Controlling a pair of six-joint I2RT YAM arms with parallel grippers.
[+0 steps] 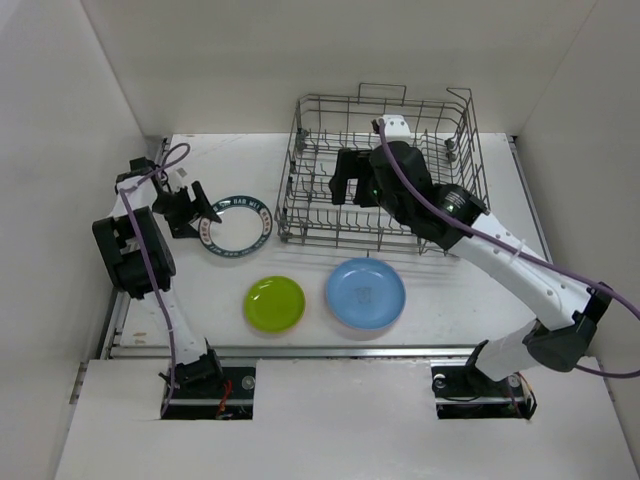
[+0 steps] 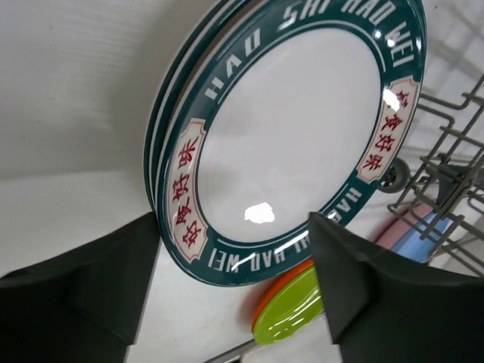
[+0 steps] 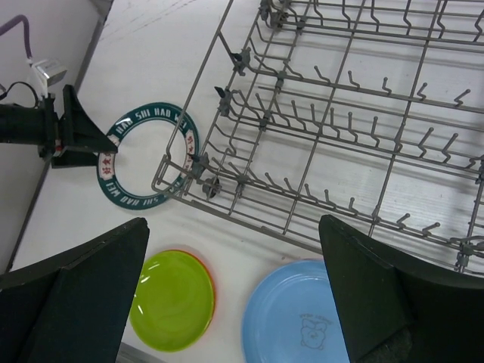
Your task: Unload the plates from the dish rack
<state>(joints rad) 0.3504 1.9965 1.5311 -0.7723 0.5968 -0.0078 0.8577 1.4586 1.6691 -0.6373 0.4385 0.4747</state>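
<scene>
The grey wire dish rack [image 1: 380, 170] stands at the back; no plate shows between its tines [image 3: 340, 113]. A stack of white plates with dark green rims [image 1: 237, 226] lies left of it. A lime green plate [image 1: 275, 303] lies on an orange one, and a light blue plate [image 1: 366, 292] lies on a pink one [image 2: 393, 233]. My left gripper [image 1: 197, 212] is open at the green-rimmed stack's left edge [image 2: 287, 128], touching nothing. My right gripper [image 1: 345, 180] is open and empty above the rack's front left part, looking down on the lime [image 3: 172, 301] and blue [image 3: 295, 318] plates.
White walls enclose the table on the left, back and right. The rack's raised handle loop [image 1: 383, 92] is at its far side. A metal rail [image 1: 330, 351] runs along the table's near edge.
</scene>
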